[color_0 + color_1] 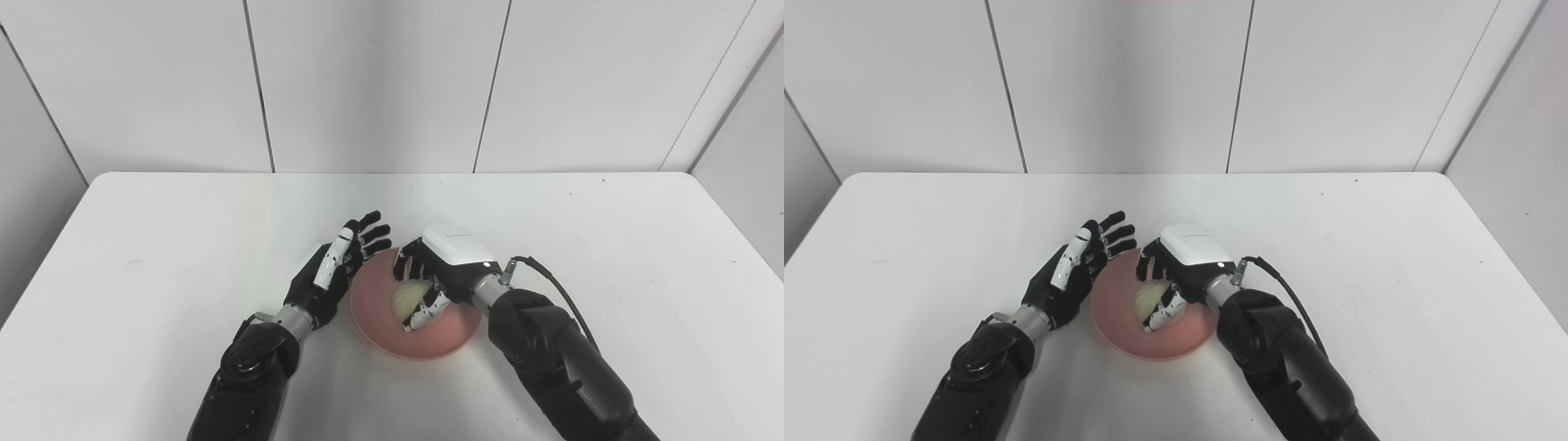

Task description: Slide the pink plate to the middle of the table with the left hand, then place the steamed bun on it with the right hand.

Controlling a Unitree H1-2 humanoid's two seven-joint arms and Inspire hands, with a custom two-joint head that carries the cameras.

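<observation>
The pink plate lies near the middle of the white table, toward the front. A pale steamed bun sits inside the plate, and my right hand is over it with fingers and thumb curled around the bun. Whether the bun rests on the plate or hangs just above it, I cannot tell. My left hand stands on edge against the plate's left rim, fingers spread and straight, holding nothing.
White wall panels rise behind the table's far edge. A black cable loops from my right wrist. Bare tabletop stretches to the left, right and back of the plate.
</observation>
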